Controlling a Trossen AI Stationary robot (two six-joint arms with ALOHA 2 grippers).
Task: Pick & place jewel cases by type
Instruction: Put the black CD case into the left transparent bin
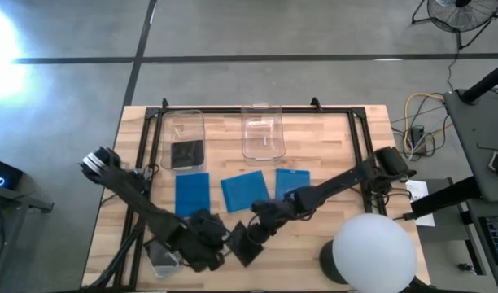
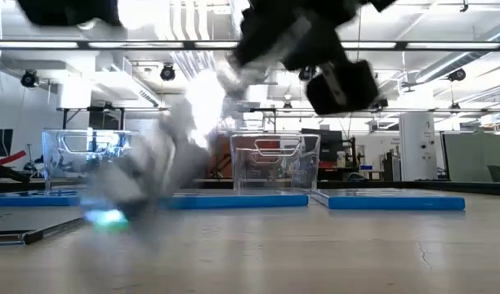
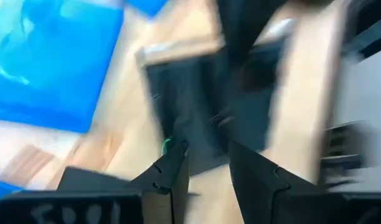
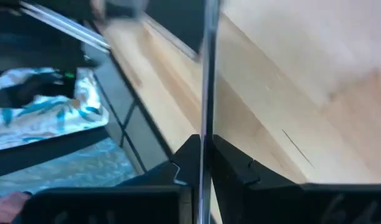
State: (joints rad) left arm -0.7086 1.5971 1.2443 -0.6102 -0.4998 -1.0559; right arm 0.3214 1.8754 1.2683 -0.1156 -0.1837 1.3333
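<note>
Three blue jewel cases (image 1: 192,194) (image 1: 246,190) (image 1: 292,181) lie flat mid-table. One dark case (image 1: 186,153) lies in the left clear bin (image 1: 184,122). My right gripper (image 1: 261,230) (image 4: 205,162) is shut on a dark case (image 2: 344,86) near the near edge. My left gripper (image 1: 215,244) (image 3: 209,171) is part shut and raised beside it, with another dark case (image 3: 197,106) flat on the wood ahead of its fingertips. A further dark case (image 2: 21,233) lies at the near left. My right gripper pinches the dark jewel case between its two fingers by one edge (image 4: 206,134). The wrist view shows the case edge-on as a thin line running out past the fingertips. In the low view the case is lifted clear of the table and tilted.
A second clear bin (image 1: 261,130) stands at the far side beside the left one. A black frame (image 1: 359,138) runs around the table top. A white round lamp (image 1: 373,252) covers the near right corner. Bare wood lies between the blue cases and the bins.
</note>
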